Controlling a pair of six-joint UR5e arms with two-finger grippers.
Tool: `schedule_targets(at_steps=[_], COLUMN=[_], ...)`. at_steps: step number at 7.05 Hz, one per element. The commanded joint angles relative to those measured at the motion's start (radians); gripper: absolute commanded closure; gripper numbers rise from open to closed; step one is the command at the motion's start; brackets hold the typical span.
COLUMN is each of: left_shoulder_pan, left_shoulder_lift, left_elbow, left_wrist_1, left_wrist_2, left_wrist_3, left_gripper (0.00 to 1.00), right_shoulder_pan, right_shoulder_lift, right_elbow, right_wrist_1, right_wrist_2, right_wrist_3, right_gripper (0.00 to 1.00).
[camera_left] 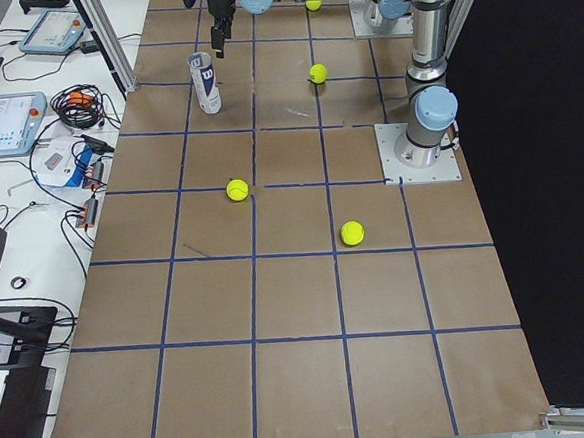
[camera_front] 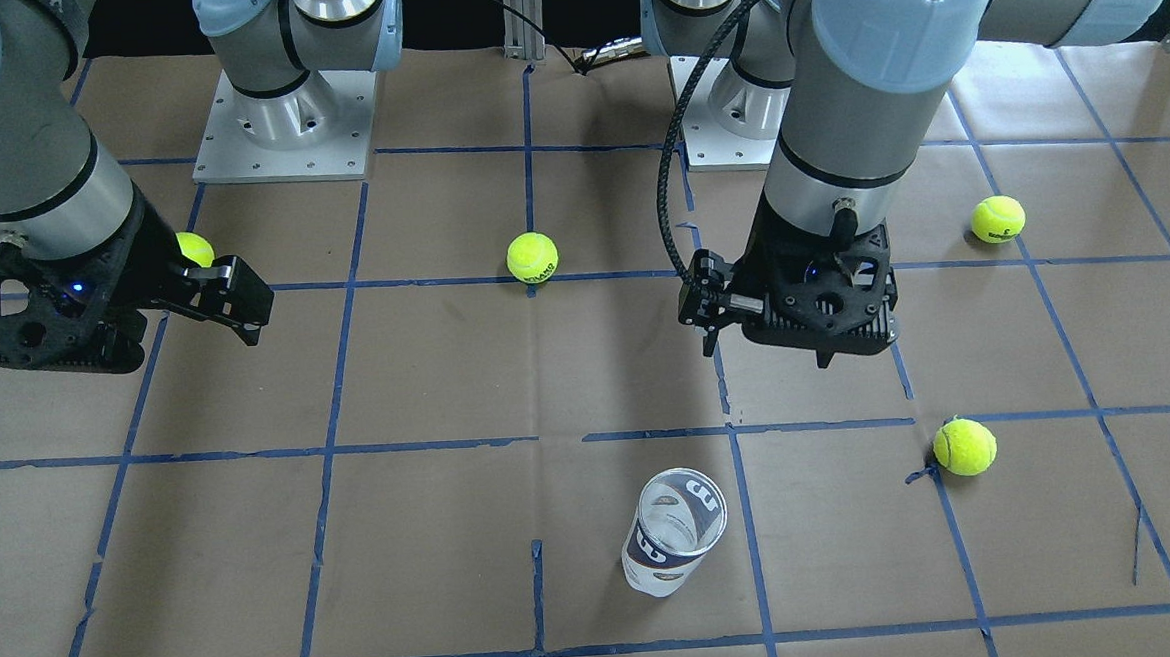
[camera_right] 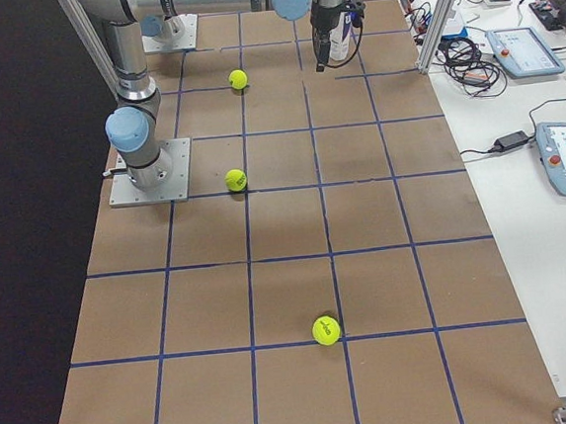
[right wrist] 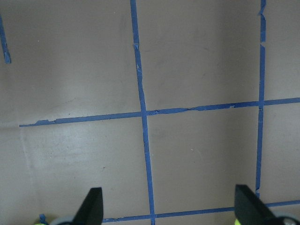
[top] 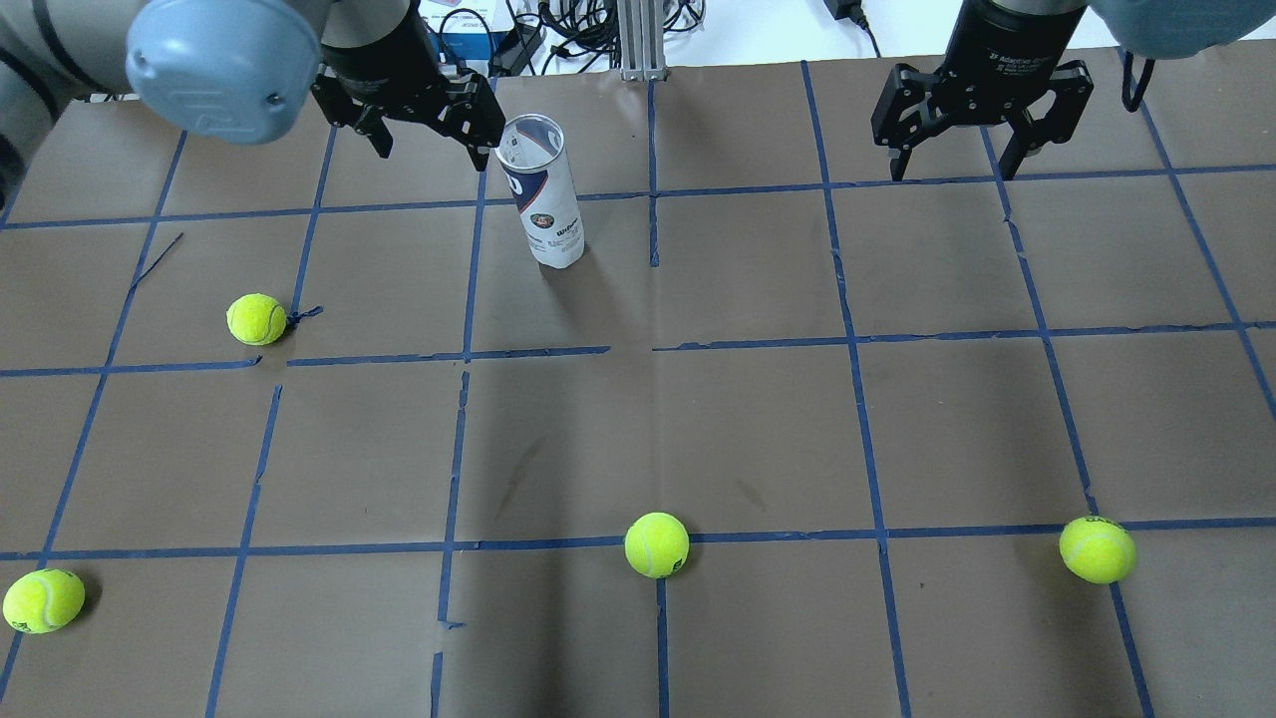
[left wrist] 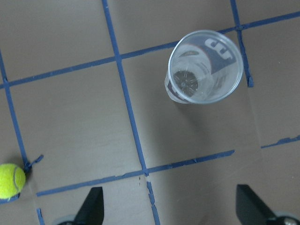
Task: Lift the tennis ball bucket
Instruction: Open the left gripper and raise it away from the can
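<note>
The tennis ball bucket (top: 543, 194) stands upright on the brown paper at the far middle-left, open end up. It is a clear can with a white and navy label. From above it looks empty in the left wrist view (left wrist: 204, 68), and it also shows in the front view (camera_front: 674, 531). My left gripper (top: 419, 110) is open and empty. It hovers above the table just left of the bucket and apart from it, and its fingertips (left wrist: 91, 206) show at the bottom of the wrist view. My right gripper (top: 957, 130) is open and empty at the far right.
Several yellow-green tennis balls lie loose: one left of the bucket (top: 256, 319), one at the near left (top: 44, 600), one at the near middle (top: 656, 544), one at the near right (top: 1097, 548). Blue tape lines grid the paper. The arm bases (camera_front: 284, 124) stand at the robot's edge.
</note>
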Motion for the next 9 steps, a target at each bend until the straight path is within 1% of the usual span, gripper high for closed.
schedule_targets(at_steps=[1,2,4,6,8,9], left_shoulder_pan=[0.008,0.007,0.016,0.019,0.034,0.057], left_shoulder_lift=[0.081,0.09,0.093,0.096,0.099,0.114], left_elbow=[-0.063,-0.056,0.006,-0.02,-0.042,-0.046], left_wrist_1=[-0.075,-0.159,-0.256,-0.247,-0.163,-0.163], left_wrist_2=[-0.002,0.001,0.006,-0.002,-0.002,-0.002], left_wrist_3=[-0.118,-0.122,-0.117,-0.12,-0.123,-0.105], left_gripper=[0.01,0.0,0.0,0.0,0.01,0.06], right_shoulder_pan=[-0.001,0.001,-0.001,-0.001,0.001,0.003], right_shoulder_lift=[0.0,0.0,0.0,0.0,0.0,0.0], right_elbow=[0.001,0.0,0.0,0.001,0.0,-0.002], right_wrist_1=[0.0,0.0,0.0,0.0,0.0,0.0], right_wrist_2=[-0.001,-0.001,-0.001,-0.001,0.001,0.001], right_wrist_3=[0.0,0.0,0.0,0.0,0.0,0.001], right_gripper=[0.0,0.0,0.0,0.0,0.0,0.0])
